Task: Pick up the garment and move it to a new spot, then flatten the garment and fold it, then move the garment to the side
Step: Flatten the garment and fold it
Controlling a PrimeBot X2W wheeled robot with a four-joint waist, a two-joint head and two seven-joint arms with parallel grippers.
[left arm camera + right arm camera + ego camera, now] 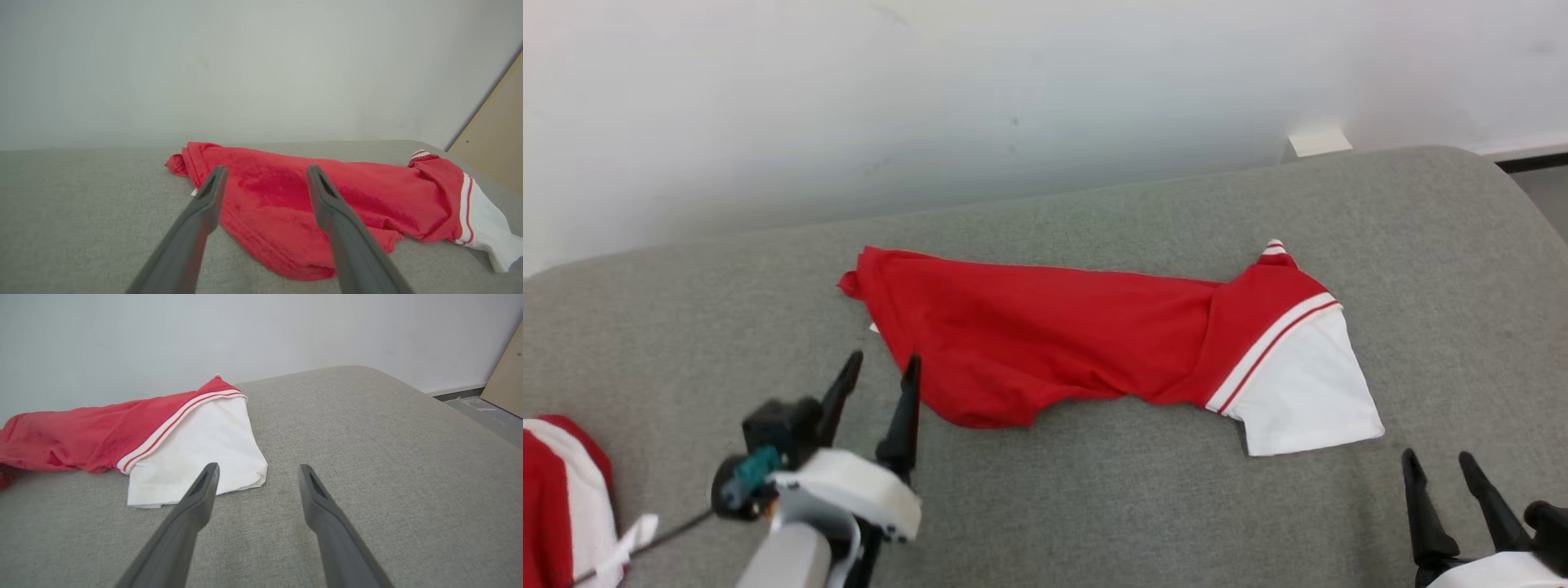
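A red garment (1045,335) with a white sleeve (1303,384) and striped trim lies folded lengthwise across the grey cushion (1094,506). My left gripper (884,365) stands open just off the garment's lower left edge, with nothing between its fingers; in the left wrist view the gripper (263,171) frames the red cloth (294,204). My right gripper (1437,461) is open at the lower right, below and right of the white sleeve (196,453); in the right wrist view the gripper (257,469) hovers over bare cushion beside the sleeve's corner.
Another red and white garment (560,506) lies at the cushion's far left edge. A pale wall (1013,98) runs behind the cushion. A tan board (494,134) leans at the right, and floor (486,412) shows beyond the cushion's right end.
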